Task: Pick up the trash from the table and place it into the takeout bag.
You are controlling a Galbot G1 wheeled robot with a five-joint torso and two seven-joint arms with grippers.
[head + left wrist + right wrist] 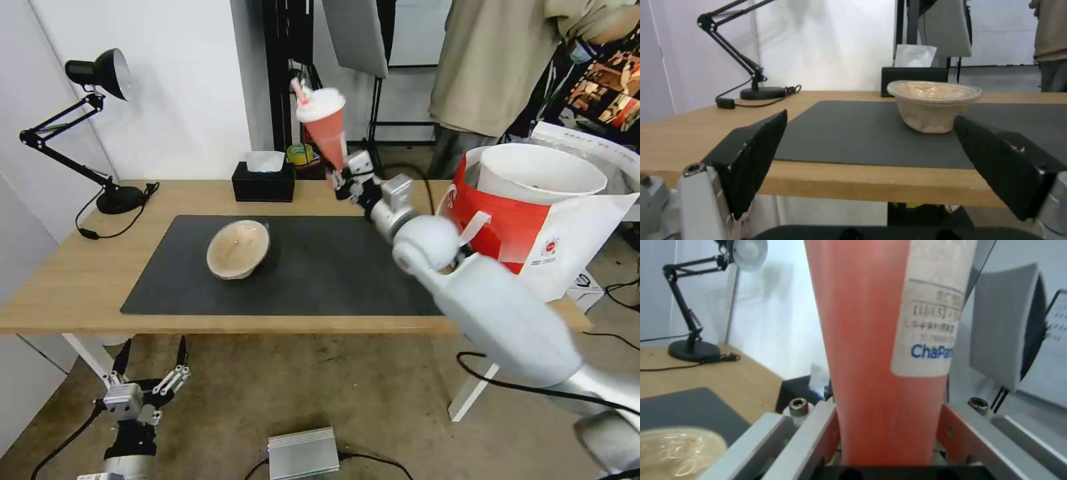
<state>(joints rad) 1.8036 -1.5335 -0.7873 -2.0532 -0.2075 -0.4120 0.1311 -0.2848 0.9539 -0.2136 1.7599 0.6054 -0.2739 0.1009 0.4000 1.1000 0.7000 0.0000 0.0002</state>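
The red paper cup (327, 130), with its white lid and straw, is held in the air above the back edge of the table (80, 280), tilted, its base clamped between the fingers of the right gripper (343, 177); the right wrist view shows the cup's white printed label. To its right the red-and-white takeout bag (533, 233) stands on the table's right end, with the wide white plastic bowl (540, 173) in its mouth. The tan lidded bowl (238, 249) lies on the black mat (320, 280), in front of the black tissue box (264, 180). A black desk lamp (100, 133) stands at the table's left end. The left gripper (150, 373) is held level in front of the table's front edge, its jaws spread wide and holding nothing.
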